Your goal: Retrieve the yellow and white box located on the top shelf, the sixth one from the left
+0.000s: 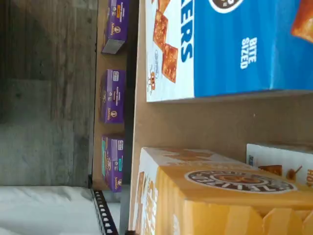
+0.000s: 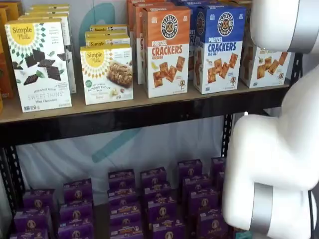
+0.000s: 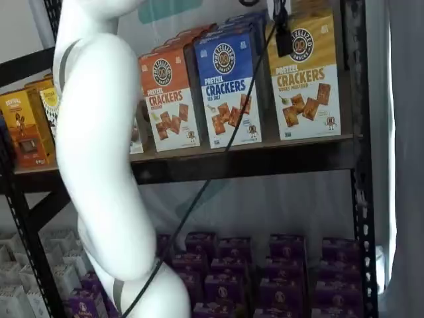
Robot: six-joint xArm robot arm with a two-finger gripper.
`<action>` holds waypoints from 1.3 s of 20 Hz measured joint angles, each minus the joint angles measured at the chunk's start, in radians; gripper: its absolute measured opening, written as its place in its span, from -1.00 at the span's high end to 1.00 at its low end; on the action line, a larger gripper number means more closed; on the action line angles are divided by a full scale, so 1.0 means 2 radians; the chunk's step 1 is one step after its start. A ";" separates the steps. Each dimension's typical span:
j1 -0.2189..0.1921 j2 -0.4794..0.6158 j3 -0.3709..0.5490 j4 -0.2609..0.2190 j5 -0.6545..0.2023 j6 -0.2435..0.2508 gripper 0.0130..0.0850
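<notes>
The yellow and white box point(image 3: 306, 76) stands on the top shelf point(image 3: 265, 159), beside the blue box point(image 3: 228, 89). You have not picked it up yet. Your gripper point(image 3: 283, 30) hangs in front of its upper left, holding nothing.

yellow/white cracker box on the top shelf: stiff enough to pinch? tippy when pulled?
The yellow and white box is tall, standing upright on the top shelf, so a high pull probably tips it forward. Its flat cardboard faces look fairly stiff, though a hard pinch may dent them. Likely light for its size. The neighbouring blue box stands close, leaving little room for the fingers.
</notes>
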State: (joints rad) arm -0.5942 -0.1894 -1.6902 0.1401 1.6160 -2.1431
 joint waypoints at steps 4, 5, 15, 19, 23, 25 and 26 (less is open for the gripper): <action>-0.001 -0.003 0.005 0.002 -0.003 -0.001 -1.00; -0.001 -0.003 0.005 0.002 -0.002 -0.001 -1.00; -0.001 -0.009 0.010 0.002 -0.011 -0.002 -0.67; 0.001 -0.011 0.015 0.000 -0.015 -0.002 -0.56; 0.001 -0.012 0.017 -0.001 -0.016 -0.002 -0.44; 0.000 -0.013 0.018 0.000 -0.017 -0.002 -0.44; 0.000 -0.013 0.019 0.000 -0.017 -0.003 -0.44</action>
State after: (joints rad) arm -0.5943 -0.2164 -1.6523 0.1405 1.5810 -2.1485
